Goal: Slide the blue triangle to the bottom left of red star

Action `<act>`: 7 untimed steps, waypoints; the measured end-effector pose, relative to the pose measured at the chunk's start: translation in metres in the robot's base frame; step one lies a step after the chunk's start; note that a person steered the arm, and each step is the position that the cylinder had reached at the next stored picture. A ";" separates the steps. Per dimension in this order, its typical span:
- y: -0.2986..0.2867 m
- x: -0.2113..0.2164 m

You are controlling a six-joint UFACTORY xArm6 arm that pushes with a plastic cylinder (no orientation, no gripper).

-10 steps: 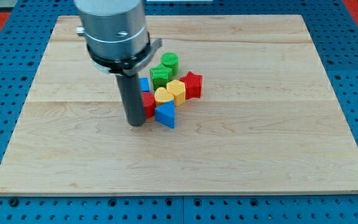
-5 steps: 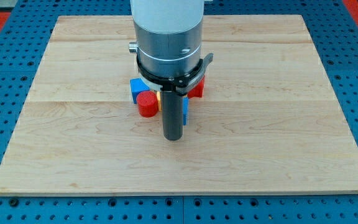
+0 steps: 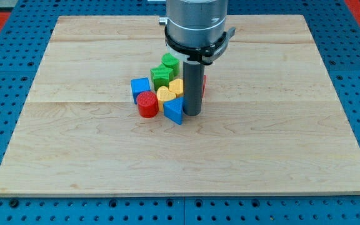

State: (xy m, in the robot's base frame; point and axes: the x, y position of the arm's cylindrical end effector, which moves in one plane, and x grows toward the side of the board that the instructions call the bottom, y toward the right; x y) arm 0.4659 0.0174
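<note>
The blue triangle (image 3: 174, 111) lies near the board's middle, at the bottom of a tight cluster of blocks. My tip (image 3: 192, 114) stands right against its right side. The red star (image 3: 203, 84) is almost wholly hidden behind the rod; only a sliver shows at the rod's right edge, up and to the right of the triangle. A yellow heart (image 3: 165, 94) and a yellow block (image 3: 177, 87) sit just above the triangle.
A red cylinder (image 3: 147, 104) and a blue cube (image 3: 140, 87) sit left of the triangle. A green star (image 3: 161, 76) and a green cylinder (image 3: 170, 62) sit at the cluster's top. The wooden board (image 3: 74, 137) lies on a blue pegboard.
My tip moved from the cluster's left, around below it, to the right side of the blue triangle. The red cylinder and blue cube now show more clearly.
</note>
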 end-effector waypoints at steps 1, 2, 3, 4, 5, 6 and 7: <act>0.009 0.049; -0.016 0.050; -0.056 0.042; -0.057 0.044; -0.064 0.043; -0.058 0.036; -0.044 0.033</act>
State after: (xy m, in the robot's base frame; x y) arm 0.4993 -0.0266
